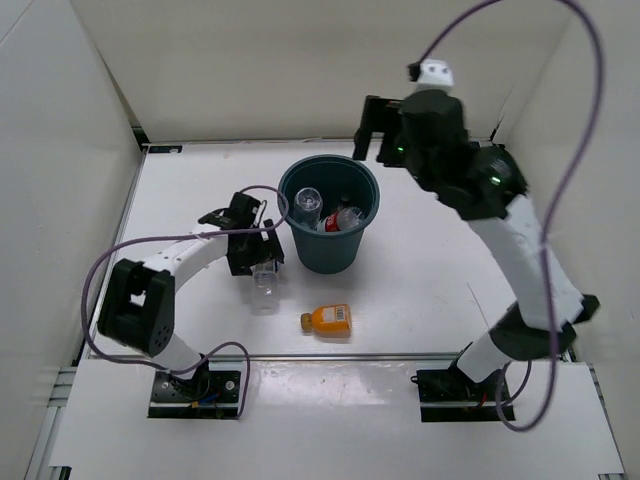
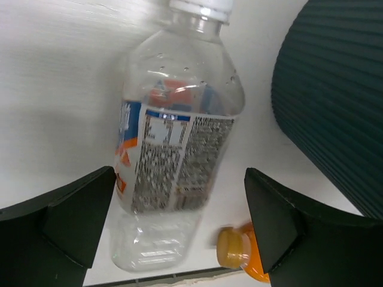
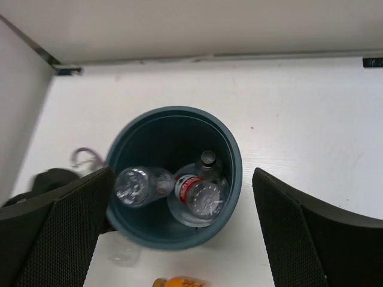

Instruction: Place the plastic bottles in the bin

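Note:
The dark teal bin [image 1: 300, 244] stands mid-table and holds three bottles: a clear one [image 3: 139, 185], one with a red label [image 3: 200, 194] and another beneath them [image 3: 207, 159]. A clear bottle with a pale cap [image 2: 176, 143] lies on the table left of the bin, also in the top view [image 1: 265, 285]. My left gripper [image 2: 179, 179] is open, its fingers on either side of this bottle and not touching it. The squat orange bottle [image 1: 330, 320] lies in front of the bin. My right gripper [image 3: 182, 179] is open and empty, high above the bin.
The bin's ribbed wall [image 2: 335, 101] stands close to the right of my left gripper. The orange bottle's cap [image 2: 233, 248] lies just by the right finger [image 2: 287, 221]. White walls enclose the table on three sides.

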